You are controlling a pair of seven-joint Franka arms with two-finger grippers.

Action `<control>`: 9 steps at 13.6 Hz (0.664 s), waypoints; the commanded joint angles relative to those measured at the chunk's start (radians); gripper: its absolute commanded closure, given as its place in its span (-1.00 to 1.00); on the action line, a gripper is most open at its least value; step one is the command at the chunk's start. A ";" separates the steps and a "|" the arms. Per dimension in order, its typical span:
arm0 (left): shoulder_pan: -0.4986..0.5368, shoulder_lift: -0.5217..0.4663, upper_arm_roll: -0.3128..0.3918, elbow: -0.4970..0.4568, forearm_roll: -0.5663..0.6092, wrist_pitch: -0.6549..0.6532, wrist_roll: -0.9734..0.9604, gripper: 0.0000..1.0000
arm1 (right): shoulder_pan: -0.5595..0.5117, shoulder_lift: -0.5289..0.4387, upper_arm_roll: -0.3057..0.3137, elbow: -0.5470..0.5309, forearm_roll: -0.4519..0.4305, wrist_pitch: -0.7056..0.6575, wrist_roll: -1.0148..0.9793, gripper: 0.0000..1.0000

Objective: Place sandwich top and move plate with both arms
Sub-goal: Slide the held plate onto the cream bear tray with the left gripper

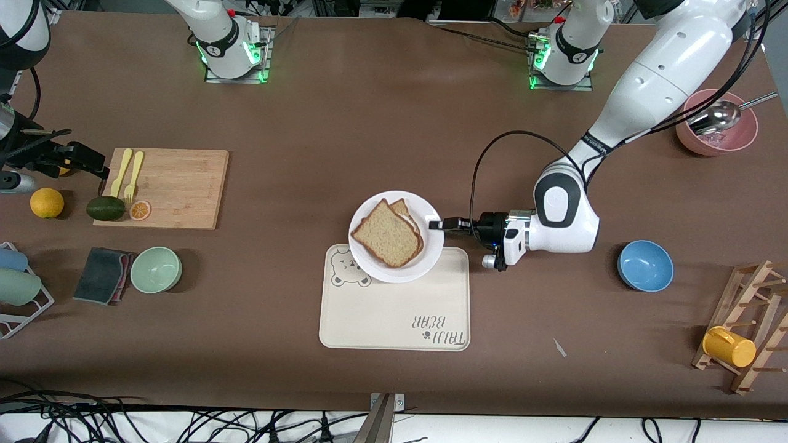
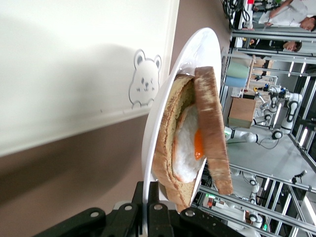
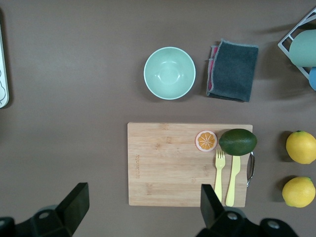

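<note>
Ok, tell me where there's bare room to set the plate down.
Most of the tray is bare, on the part nearer the camera than the plate, which the left pincer grips at the rim. Bare table also lies between the tray and the blue bowl. It is clear of the green bowl, the cloth and the board.

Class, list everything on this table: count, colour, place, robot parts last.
plate: 1, white, overlapping tray's farther edge
sandwich top: 1, tan, on egg slice, on plate
tray: 1, cream, mid-table
cutting board: 1, wooden, right arm's end
fork, knife: 2, yellow, on board
avocado, orange slice: 2, green, orange, board's nearer edge
lemons: 2, yellow, beside board
bowls: 3, mint, blue, pink
cloth: 1, grey, beside mint bowl
mug: 1, yellow, on wooden rack
left end effector: 1, black, shut on plate rim
right end effector: 1, black, open, over table near lemons
</note>
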 commanded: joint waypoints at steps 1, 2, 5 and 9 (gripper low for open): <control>-0.054 0.065 0.019 0.126 -0.016 -0.018 -0.042 1.00 | -0.009 0.000 0.004 0.007 0.011 -0.011 0.000 -1.00; -0.069 0.084 0.042 0.160 -0.014 -0.018 -0.063 1.00 | -0.009 0.000 0.004 0.007 0.011 -0.011 0.000 -1.00; -0.134 0.105 0.117 0.205 -0.019 -0.018 -0.070 1.00 | -0.008 0.000 0.004 0.007 0.011 -0.011 0.000 -1.00; -0.137 0.177 0.128 0.304 -0.020 -0.015 -0.076 1.00 | -0.009 0.000 0.004 0.007 0.011 -0.011 0.000 -1.00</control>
